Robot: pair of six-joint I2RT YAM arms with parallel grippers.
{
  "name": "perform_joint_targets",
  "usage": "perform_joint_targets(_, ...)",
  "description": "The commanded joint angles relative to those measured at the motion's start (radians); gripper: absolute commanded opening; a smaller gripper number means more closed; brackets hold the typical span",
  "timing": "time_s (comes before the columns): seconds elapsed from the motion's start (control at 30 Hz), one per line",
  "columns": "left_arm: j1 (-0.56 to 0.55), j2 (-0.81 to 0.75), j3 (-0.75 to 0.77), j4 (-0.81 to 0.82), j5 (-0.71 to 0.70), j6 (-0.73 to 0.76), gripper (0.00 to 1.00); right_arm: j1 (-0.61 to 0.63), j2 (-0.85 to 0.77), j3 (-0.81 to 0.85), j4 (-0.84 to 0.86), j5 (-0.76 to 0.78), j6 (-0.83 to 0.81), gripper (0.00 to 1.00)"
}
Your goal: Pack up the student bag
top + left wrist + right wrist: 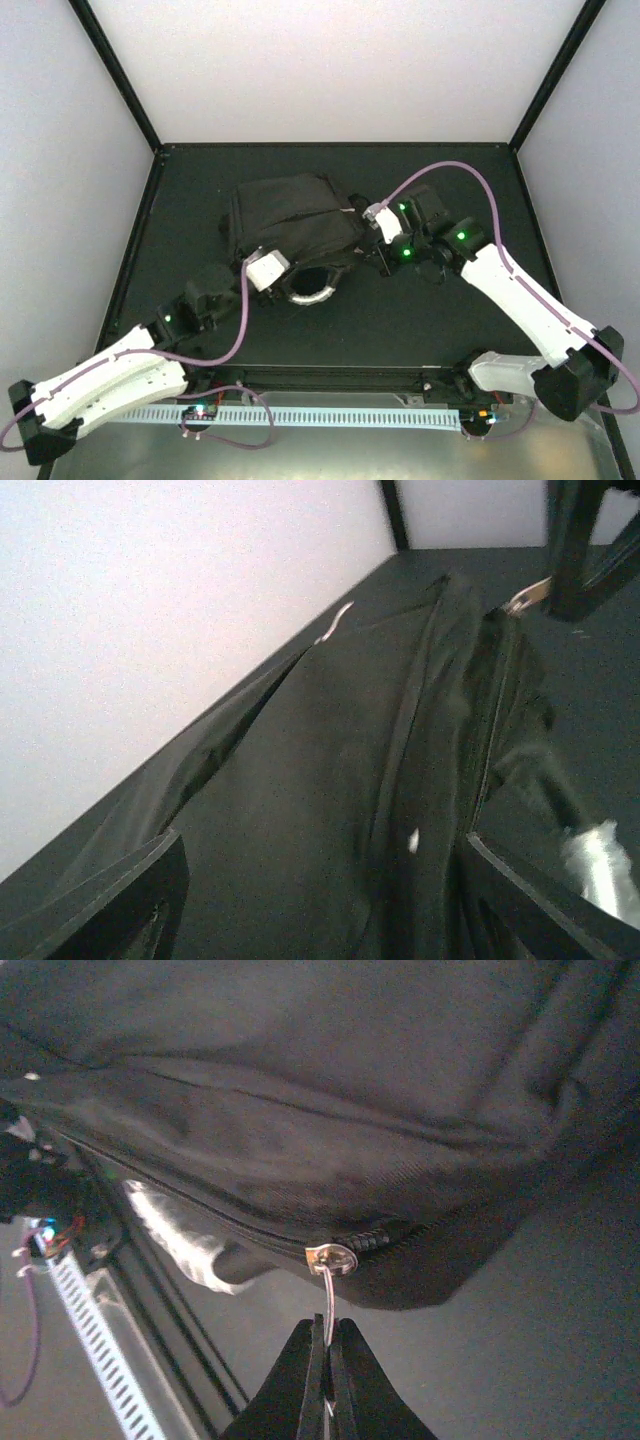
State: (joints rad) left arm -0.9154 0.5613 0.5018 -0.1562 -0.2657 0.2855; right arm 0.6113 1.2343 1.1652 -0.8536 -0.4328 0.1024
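Your student bag (pixel 290 225) lies flat in the middle of the dark table (pixel 450 320), a little toward the far wall, its black fabric slumped and creased. In your right wrist view the zip line runs along the bag's lower edge to a metal slider (pixel 333 1258), and a thin zipper pull (pixel 327 1305) hangs down from it. Your right gripper (pixel 328 1335) is at the bag's right side, pinched closed on that pull, with its fingertips pressed together around the thin metal.

Your left gripper (pixel 258 262) sits at the bag's near-left corner. Its jaws stand wide apart at the two lower corners of the left wrist view and grip nothing, and the bag's fabric fills the space ahead of them. You cannot tell whether either finger touches the cloth.

A pale crinkled piece (pixel 312 292) shows at the bag's near edge, between your two grippers; you cannot tell what it is.
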Motion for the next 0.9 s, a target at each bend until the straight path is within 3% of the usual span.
perform_joint_targets(0.0, -0.002, 0.154, 0.205, -0.186, 0.235, 0.024, 0.77, 0.002, -0.06, 0.003, -0.024, -0.135, -0.019, 0.02)
perform_joint_targets(0.2, -0.072, 0.271, 0.307, -0.226, 0.323, 0.088, 0.75, 0.004, -0.067, -0.022, 0.009, -0.195, -0.011, 0.02)
perform_joint_targets(0.43, -0.132, 0.427, 0.399, -0.271, 0.347, 0.142, 0.58, 0.003, -0.085, -0.017, 0.001, -0.212, -0.015, 0.02)
perform_joint_targets(0.57, -0.137, 0.511, 0.446, -0.289, 0.255, 0.116, 0.58, 0.004, -0.086, -0.018, -0.008, -0.212, -0.022, 0.02)
perform_joint_targets(0.67, -0.137, 0.552, 0.459, -0.303, 0.197, 0.112, 0.51, 0.003, -0.087, -0.025, -0.011, -0.208, -0.027, 0.02)
perform_joint_targets(0.73, -0.137, 0.581, 0.477, -0.332, 0.161, 0.104, 0.42, 0.004, -0.086, -0.024, -0.012, -0.21, -0.029, 0.02)
perform_joint_targets(0.87, -0.136, 0.608, 0.494, -0.382, 0.051, 0.108, 0.05, 0.004, -0.089, -0.017, -0.033, -0.179, -0.033, 0.02)
